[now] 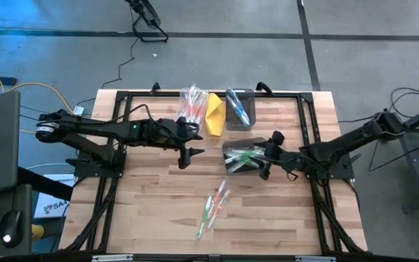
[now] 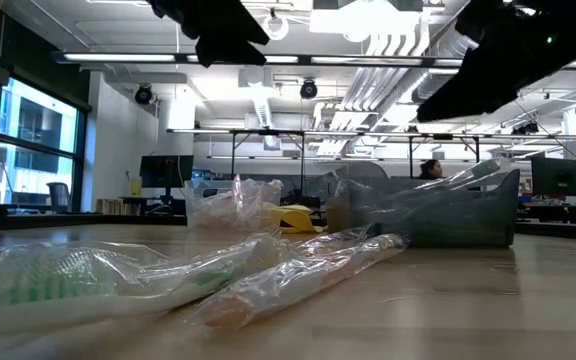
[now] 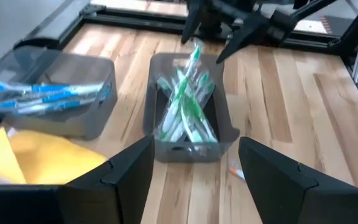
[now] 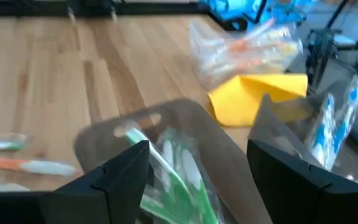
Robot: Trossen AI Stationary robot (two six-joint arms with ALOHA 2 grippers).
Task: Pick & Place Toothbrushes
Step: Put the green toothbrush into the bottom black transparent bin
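Landmark: the grey bin (image 1: 242,158) at mid-surface holding the green toothbrushes (image 1: 244,156) in clear wrap.

Right pincer (image 1: 270,155) sits at the bin's right edge, arm reaching in low from the surface's right side, wrist roughly level. Fingers spread wide, nothing between them (right wrist view looks at a slant into the bin between the two pads; one green brush (image 3: 193,57) stands up just below it).

Left pincer (image 1: 188,154) hangs left of the bin, well clear of it, arm stretched across from the left side, fingers also wide and empty, pointed toward the bin.

Behind the bin: second grey bin with blue toothbrushes (image 1: 238,108). Left of that a yellow folded cloth (image 1: 215,114), then a clear bag of orange toothbrushes (image 1: 191,104).

In front of the bin, near the surface's front: loose wrapped toothbrushes (image 1: 212,207), green and orange, lying flat on the wooden surface (image 1: 144,204).
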